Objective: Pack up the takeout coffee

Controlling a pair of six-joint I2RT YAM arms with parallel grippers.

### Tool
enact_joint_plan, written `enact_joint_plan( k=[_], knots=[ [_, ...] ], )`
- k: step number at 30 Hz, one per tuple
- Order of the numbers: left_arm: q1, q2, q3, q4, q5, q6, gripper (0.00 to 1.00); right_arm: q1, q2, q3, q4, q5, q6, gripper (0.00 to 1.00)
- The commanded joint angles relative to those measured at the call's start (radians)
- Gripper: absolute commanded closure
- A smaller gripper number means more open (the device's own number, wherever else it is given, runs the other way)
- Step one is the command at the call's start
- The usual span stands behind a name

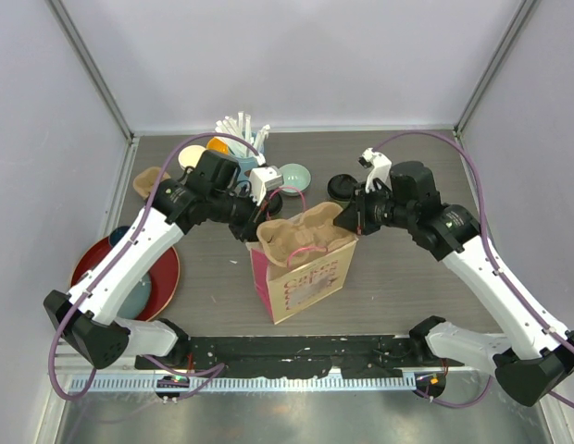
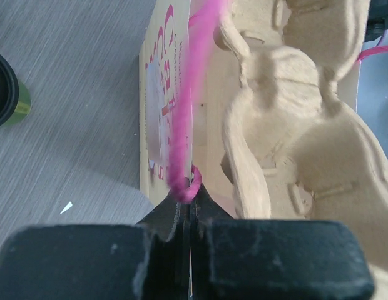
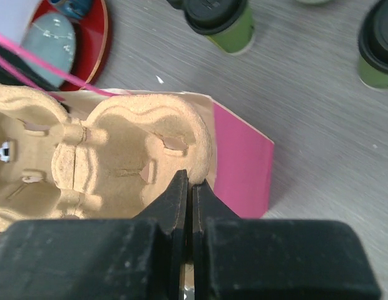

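A pink and tan paper bag point(image 1: 310, 277) stands mid-table with a tan pulp cup carrier point(image 1: 305, 231) resting across its open top. My left gripper point(image 1: 253, 229) is shut on the bag's pink cord handle point(image 2: 181, 125) at the bag's left rim. My right gripper point(image 1: 350, 220) is shut on the carrier's right rim point(image 3: 203, 140). One dark-green cup with a black lid point(image 1: 343, 187) stands behind the bag to the right. The other cup point(image 1: 271, 201) stands behind the bag to the left. Both cups show in the right wrist view point(image 3: 222, 22) point(image 3: 377, 53). The carrier's pockets are empty.
A red plate point(image 1: 167, 273) holding a blue-grey bowl lies at the left. A blue cup of white straws point(image 1: 243, 134), a pale green bowl point(image 1: 294, 176) and small dishes stand at the back. A second pulp carrier point(image 1: 148, 180) lies at back left.
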Motion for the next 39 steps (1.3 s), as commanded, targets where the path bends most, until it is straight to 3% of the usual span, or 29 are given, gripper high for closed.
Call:
enact_joint_plan(
  k=[1,8,15,20,27,35,39],
  knots=[
    [0.005,-0.011,0.012,0.006,0.007,0.048,1.0,0.001,-0.015,0.02,-0.096,0.123,-0.041,0.99],
    [0.005,-0.02,0.017,-0.039,-0.076,0.136,1.0,0.001,-0.02,0.085,-0.205,0.214,-0.073,0.99],
    [0.005,-0.013,0.038,-0.027,-0.028,0.108,1.0,0.022,0.003,0.053,-0.173,0.22,-0.062,0.99],
    [0.005,-0.008,0.064,-0.028,-0.027,0.098,1.0,0.14,0.054,0.098,-0.2,0.42,-0.07,0.99],
    [0.006,-0.014,0.088,-0.057,-0.165,0.174,1.0,0.145,0.048,0.131,-0.333,0.6,-0.09,0.99],
    [0.006,-0.005,0.106,-0.062,-0.179,0.184,1.0,0.148,0.058,0.145,-0.341,0.613,-0.096,0.99],
    [-0.001,-0.002,0.054,-0.008,-0.078,0.081,1.0,0.22,0.071,0.145,-0.242,0.544,-0.079,0.99]
  ],
)
